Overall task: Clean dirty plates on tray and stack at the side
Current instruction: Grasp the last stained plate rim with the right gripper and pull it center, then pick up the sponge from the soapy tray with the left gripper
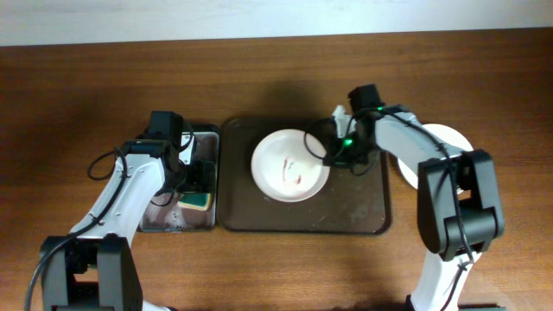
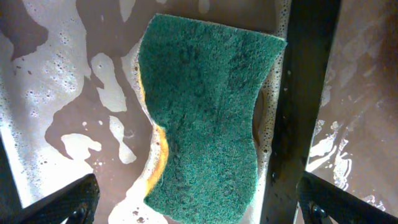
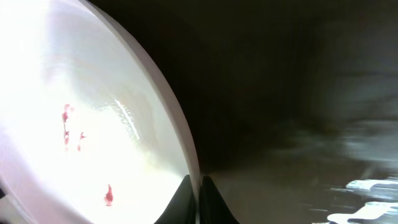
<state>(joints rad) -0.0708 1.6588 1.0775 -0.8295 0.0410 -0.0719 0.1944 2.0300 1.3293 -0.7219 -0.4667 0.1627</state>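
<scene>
Left jaws wide open, sponge (image 2: 205, 112) lying flat between and below them in the soapy small tray (image 1: 151, 220), not gripped. Right jaws nearly together, pinching the near rim of the white plate (image 1: 289, 164), red smears just beyond them, plate on brown tray (image 1: 363, 207). Step looks like fetching the sponge. Next: left jaws drop, close on sponge.
</scene>
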